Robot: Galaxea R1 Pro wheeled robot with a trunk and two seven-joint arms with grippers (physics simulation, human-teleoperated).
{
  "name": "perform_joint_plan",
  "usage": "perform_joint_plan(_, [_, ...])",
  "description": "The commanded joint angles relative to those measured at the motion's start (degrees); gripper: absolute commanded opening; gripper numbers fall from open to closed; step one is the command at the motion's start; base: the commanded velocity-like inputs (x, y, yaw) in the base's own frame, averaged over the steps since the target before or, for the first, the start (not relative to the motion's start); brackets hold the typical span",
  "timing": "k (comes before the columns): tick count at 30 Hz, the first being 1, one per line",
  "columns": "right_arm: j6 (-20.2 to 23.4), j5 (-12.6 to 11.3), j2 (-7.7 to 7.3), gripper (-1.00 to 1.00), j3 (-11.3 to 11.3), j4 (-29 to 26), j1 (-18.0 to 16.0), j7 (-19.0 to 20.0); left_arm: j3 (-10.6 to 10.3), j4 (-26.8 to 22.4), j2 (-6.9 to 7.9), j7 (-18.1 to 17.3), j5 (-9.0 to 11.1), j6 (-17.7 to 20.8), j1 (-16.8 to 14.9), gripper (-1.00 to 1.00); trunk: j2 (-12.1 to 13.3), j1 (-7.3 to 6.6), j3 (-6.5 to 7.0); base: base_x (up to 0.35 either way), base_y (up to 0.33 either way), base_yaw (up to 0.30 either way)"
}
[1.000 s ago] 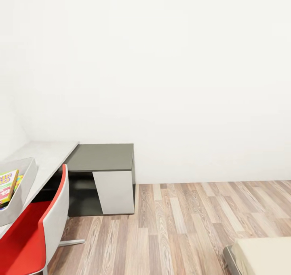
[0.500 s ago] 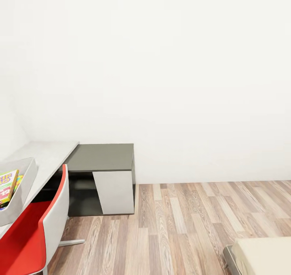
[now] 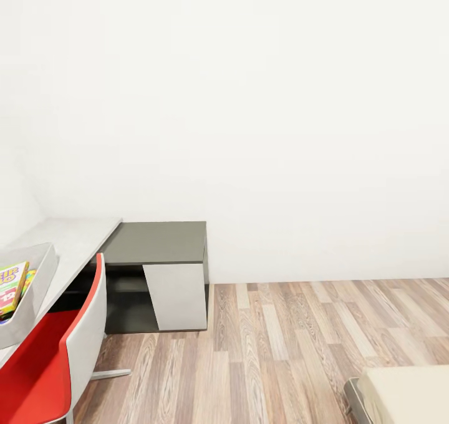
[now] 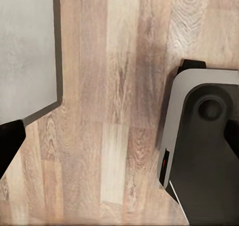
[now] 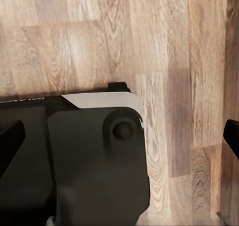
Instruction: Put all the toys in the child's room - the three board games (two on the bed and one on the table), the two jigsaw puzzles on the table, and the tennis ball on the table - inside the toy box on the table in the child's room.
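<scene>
In the head view, the shallow light-grey toy box with flared sides sits at about eight o'clock on the long pale grey-white table, and a yellow-white-red board game box leans inside it with a sliver of a green-yellow patterned box just behind, so at least part of the tidying looks done. How many toys are in the bin cannot be told, since its greater part is cut off by the frame's edge. The visible stretch of table top carries no toy, and the lower dark grey cabinet section with its white panel, toward seven o'clock from centre, is likewise bare. A red-and-white moulded chair stands at the table's near side. At five o'clock a corner of the beige mattress of the bed with its dark grey frame peeps in; no game shows on that corner, so the bed's two games may remain to fetch. The left wrist view looks straight down on wood-plank floor beside the robot's grey-and-black base; the left gripper has its dark fingertips far apart at the frame's edges, jaws spread and empty. The right wrist view shows the same floor and base, and the right gripper is likewise wide apart, holding nothing.
</scene>
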Motion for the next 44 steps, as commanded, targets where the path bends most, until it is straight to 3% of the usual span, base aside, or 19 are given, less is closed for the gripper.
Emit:
perform_joint_plan(1, [-0.18, -0.55, 0.0, 1.0, 0.48, 0.02, 0.09, -0.18, -0.23, 0.1, 0.01, 0.02, 0.59, 0.34, 0.04, 1.0, -0.12, 0.03, -0.12, 0.0, 0.0, 0.0])
perform_joint_plan(12, [-0.15, -1.18, -0.08, 1.0, 0.32, 0.02, 0.36, -0.14, -0.33, 0.05, -0.56, 0.0, 0.47, 1.29, 0.99, 1.0, -0.12, 0.03, -0.12, 0.0, 0.0, 0.0])
perform_joint_plan(19, [-0.23, -1.39, -0.43, 1.0, 0.23, 0.02, 0.39, -0.16, -0.46, -0.3, -0.75, -0.02, 0.26, -0.03, 1.56, 1.0, -0.12, 0.03, -0.12, 0.0, 0.0, 0.0])
perform_joint_plan(26, [-0.42, -1.4, -0.9, 1.0, 0.12, 0.02, 1.28, -0.06, -0.43, -0.44, -4.11, -0.06, 0.15, -0.52, 1.62, 1.0, -0.12, 0.03, -0.12, 0.0, 0.0, 0.0])
perform_joint_plan(29, [-0.44, -1.2, -0.99, 1.0, 0.1, 0.02, 1.57, -0.04, -0.47, -0.41, -4.88, -0.03, 0.2, -0.55, 1.62, 1.0, -0.12, 0.03, -0.12, 0.0, 0.0, 0.0])
perform_joint_plan(44, [-0.46, -0.83, -2.53, 1.0, 0.08, 0.02, 4.0, -0.03, -0.63, -0.44, -5.3, -0.06, 0.06, -0.57, 1.63, 1.0, -0.12, 0.03, -0.12, 0.0, 0.0, 0.0])
